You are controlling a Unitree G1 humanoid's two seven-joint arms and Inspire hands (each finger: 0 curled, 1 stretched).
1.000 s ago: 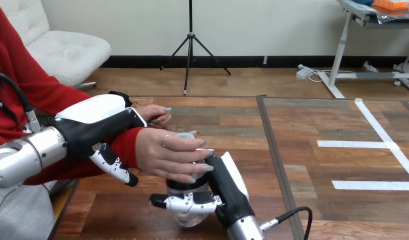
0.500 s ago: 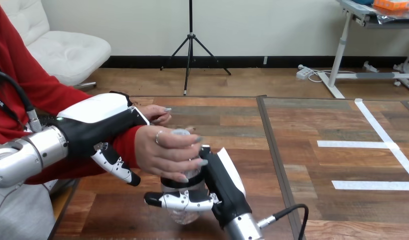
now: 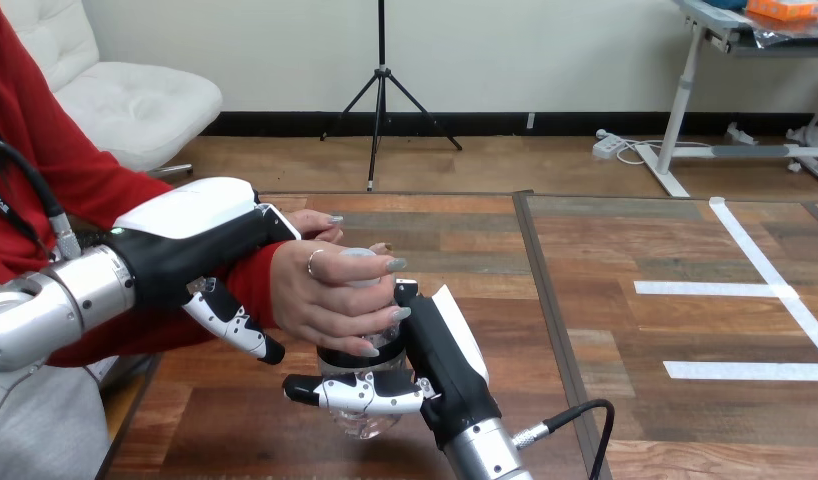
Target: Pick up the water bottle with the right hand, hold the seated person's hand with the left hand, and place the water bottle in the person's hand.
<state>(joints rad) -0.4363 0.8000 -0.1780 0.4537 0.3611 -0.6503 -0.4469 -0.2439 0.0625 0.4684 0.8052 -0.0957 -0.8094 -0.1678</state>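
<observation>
A clear water bottle point(image 3: 361, 422) stands upright just above the table, low in the middle of the head view. My right hand point(image 3: 440, 365) is shut on its body, thumb across the front. The person's hand point(image 3: 330, 295) reaches in from the left, with its fingers curled round the bottle's top and cap. My left hand point(image 3: 190, 255) lies over the person's red-sleeved wrist point(image 3: 253, 285), one digit hanging down in front of the sleeve, curled round it. A second hand of the person point(image 3: 315, 225) rests behind it on the table.
A dark seam point(image 3: 545, 300) splits the wooden table point(image 3: 465, 250) into a left and a right part. White tape lines point(image 3: 775, 290) mark the right part. A black cable point(image 3: 585, 415) loops from my right wrist. The table's left edge point(image 3: 135, 400) lies under my left forearm.
My right hand has carried the bottle slightly left and up. The person's fingers, spread over the cap before, have closed round the bottle's top. My left hand has stayed on the wrist and risen slightly.
</observation>
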